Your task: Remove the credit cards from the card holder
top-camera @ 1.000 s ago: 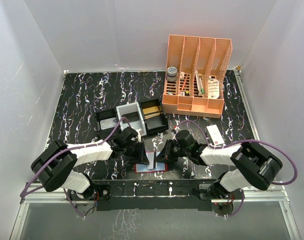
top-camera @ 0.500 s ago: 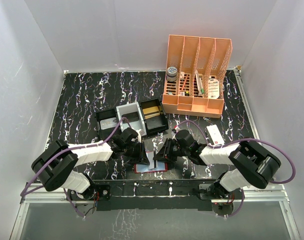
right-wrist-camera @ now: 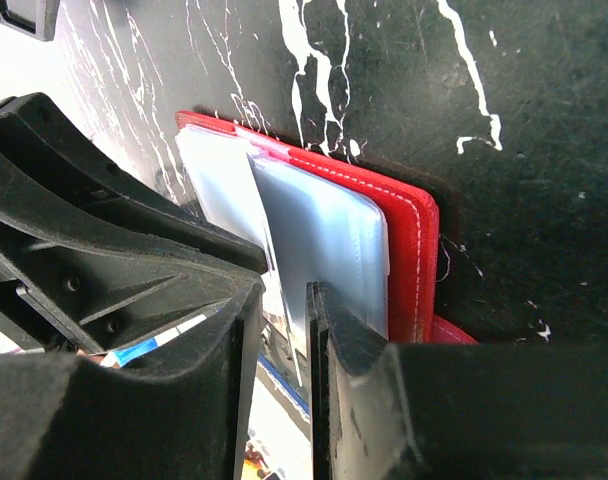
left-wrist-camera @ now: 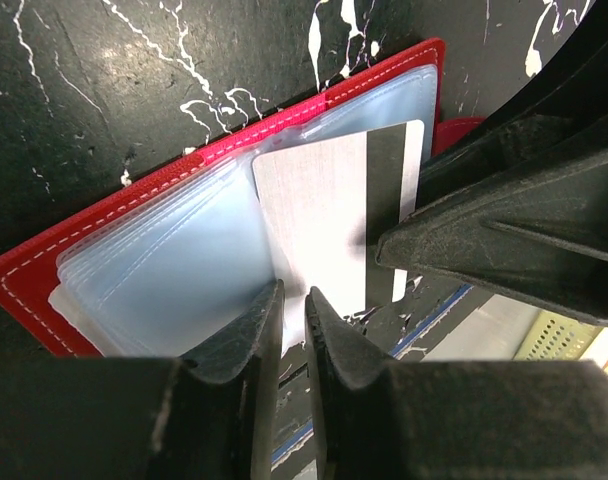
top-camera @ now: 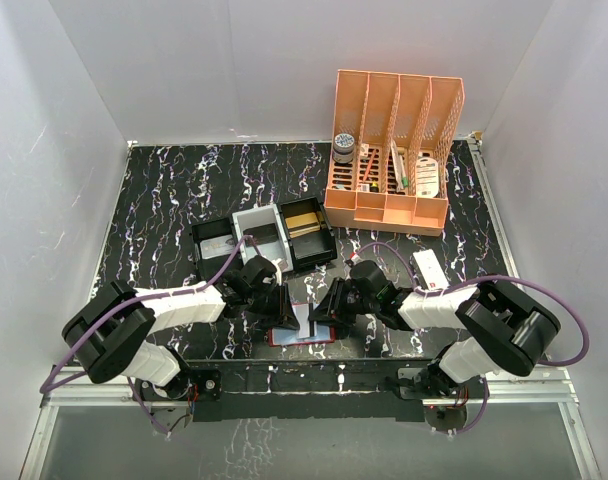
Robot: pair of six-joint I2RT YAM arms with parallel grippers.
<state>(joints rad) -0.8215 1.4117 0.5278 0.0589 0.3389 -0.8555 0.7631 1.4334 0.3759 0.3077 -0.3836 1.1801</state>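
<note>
Purchase on a single card is what this step turns on. The card holder lies open and flat on the table, close to the near edge and between my two arms, with its clear sleeves showing. One grey credit card with a dark stripe sticks partly out of a sleeve; I judge it started but not free. I see no other cards from here (the sleeves are cloudy, so some may hide inside).

My left gripper has its fingers almost together, only a slit between them, right at the edge of the card nearest them. I cannot tell whether that edge is nipped in the slit or the tips merely rest on it. My right gripper has its fingers a little apart, straddling the sleeve edges without squeezing them, and in the left wrist view one tip lies against the card's striped side.

To do this well, I think one gripper should pin the red cover or the sleeves down while the other draws the card along the line of the sleeve's mouth, not upward. A skewed pull is likely to jam a corner or drag the whole holder across the table. The card looks thin and slick, so I want a firm pinch well onto its face, not just its rim, before I pull.
</note>
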